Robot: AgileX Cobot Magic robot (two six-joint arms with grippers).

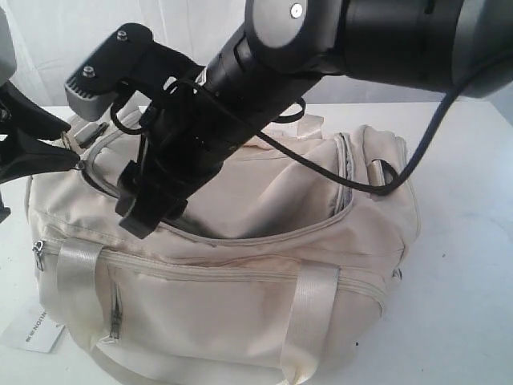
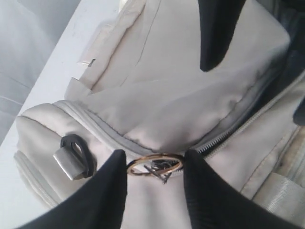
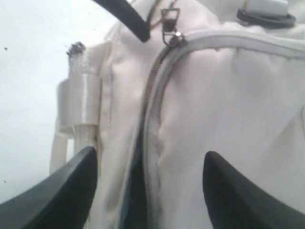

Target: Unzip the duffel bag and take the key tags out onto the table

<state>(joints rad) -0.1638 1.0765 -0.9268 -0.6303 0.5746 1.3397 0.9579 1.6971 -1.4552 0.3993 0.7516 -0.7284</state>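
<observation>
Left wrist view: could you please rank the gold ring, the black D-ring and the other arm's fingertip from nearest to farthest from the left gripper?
From the left gripper:
1. gold ring, nearest, lying right between its jaws.
2. black D-ring, off to one side on the end of the duffel bag.
3. right gripper's fingertip, farthest, further along over the bag's top panel.
</observation>
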